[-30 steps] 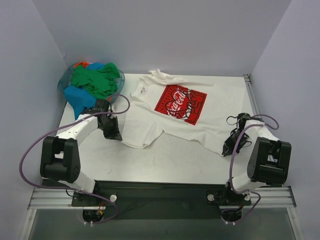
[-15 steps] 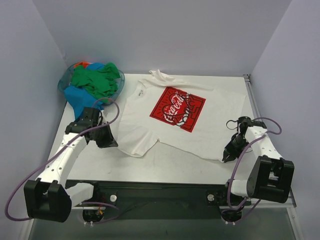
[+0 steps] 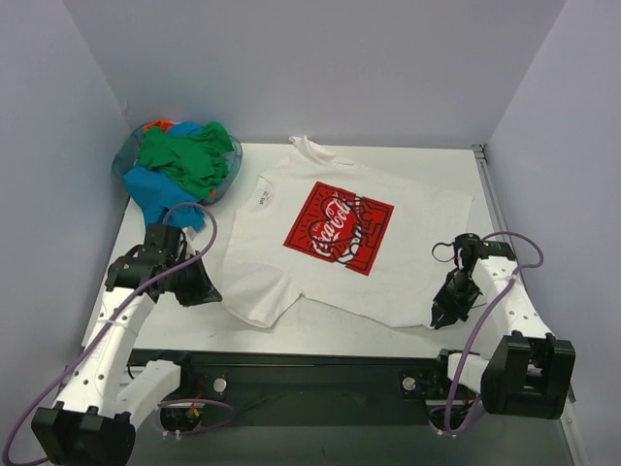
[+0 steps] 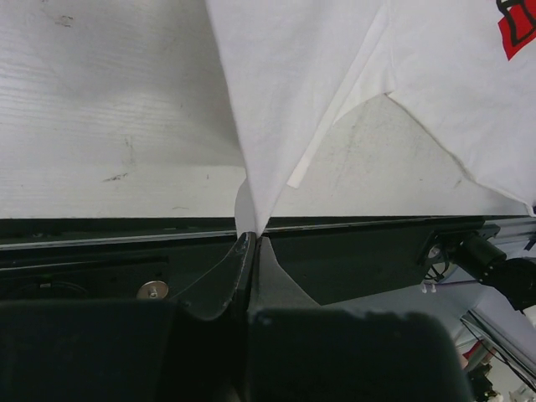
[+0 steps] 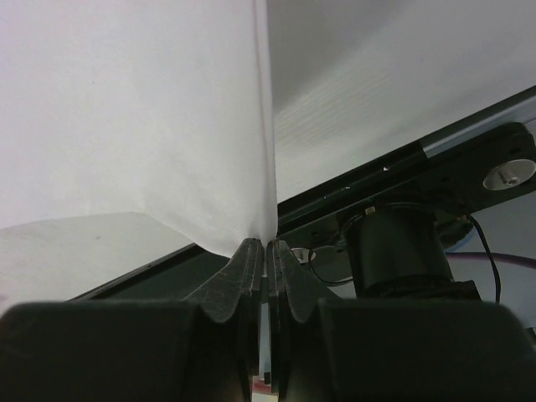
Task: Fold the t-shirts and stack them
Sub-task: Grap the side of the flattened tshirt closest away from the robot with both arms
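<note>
Top, left-wrist and right-wrist views of the bench [image 3: 330, 330] with both arms engaged on one garment. The white t-shirt [image 3: 408, 243] lies spread across the middle of the bench, print side up, with its red square logo [image 3: 338, 228] near the centre, the collar toward the far left and the hem toward the right. The left tool [image 3: 212, 293] stands at the shirt's near-left edge; the left-wrist view shows its fingers pressed together on a fold of white cloth that rises from the fingertips. The right tool [image 3: 440, 320] stands at the near-right corner of the hem; the right-wrist view shows its fingers likewise pinching a thin edge of the white cloth, which hangs taut above them. The remaining t-shirts [image 3: 184, 160], green on top with blue and orange showing, are heaped in a translucent tub [image 3: 124, 160] at the far-left corner of the bench, well apart from both tools; a blue one drapes over the tub's near rim.
</note>
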{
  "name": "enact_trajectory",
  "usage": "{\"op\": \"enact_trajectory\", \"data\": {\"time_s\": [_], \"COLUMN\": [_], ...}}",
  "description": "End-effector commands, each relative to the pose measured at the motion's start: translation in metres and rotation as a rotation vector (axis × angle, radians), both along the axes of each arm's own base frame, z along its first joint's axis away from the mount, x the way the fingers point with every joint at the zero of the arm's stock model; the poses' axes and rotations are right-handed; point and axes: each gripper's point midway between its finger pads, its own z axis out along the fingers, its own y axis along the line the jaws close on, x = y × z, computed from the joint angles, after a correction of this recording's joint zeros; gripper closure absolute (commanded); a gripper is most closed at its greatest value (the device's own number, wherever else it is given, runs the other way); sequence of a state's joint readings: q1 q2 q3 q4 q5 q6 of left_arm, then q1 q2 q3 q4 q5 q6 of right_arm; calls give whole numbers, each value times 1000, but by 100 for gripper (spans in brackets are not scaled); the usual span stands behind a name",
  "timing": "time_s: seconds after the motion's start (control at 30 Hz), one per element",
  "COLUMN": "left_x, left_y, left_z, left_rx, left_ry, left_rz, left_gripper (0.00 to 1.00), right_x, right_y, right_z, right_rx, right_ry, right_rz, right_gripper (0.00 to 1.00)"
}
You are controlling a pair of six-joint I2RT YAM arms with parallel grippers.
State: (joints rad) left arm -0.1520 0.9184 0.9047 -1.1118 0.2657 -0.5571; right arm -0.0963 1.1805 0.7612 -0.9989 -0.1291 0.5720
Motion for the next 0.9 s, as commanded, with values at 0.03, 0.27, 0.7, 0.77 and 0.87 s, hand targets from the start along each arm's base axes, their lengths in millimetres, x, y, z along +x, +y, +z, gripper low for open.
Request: {"op": "enact_trajectory", "data": {"time_s": [0.03, 0.27, 0.7, 0.77, 0.87], "left_x": [9, 64, 182, 201, 224], "left_y": [-5, -20, -50, -57, -67], "left_z": [28, 43, 61, 64, 65], "left_rx": [-37, -82, -158, -186, -213], "left_ry": [-42, -97, -205, -215, -225], "left_rz": [4, -17, -81, -92, -113], "left_gripper": [100, 100, 100, 100, 100], "right_x": [-18, -6, 44, 52, 66], "right_y": [-3, -2, -6, -9, -12], "right_z": [15, 18, 14, 14, 16], "right_rx": [-24, 8, 65, 68, 72], "right_ry": [51, 53, 46, 44, 30], "right_rz": [16, 12, -14, -26, -42], "right_gripper": [100, 100, 100, 100, 100]}}
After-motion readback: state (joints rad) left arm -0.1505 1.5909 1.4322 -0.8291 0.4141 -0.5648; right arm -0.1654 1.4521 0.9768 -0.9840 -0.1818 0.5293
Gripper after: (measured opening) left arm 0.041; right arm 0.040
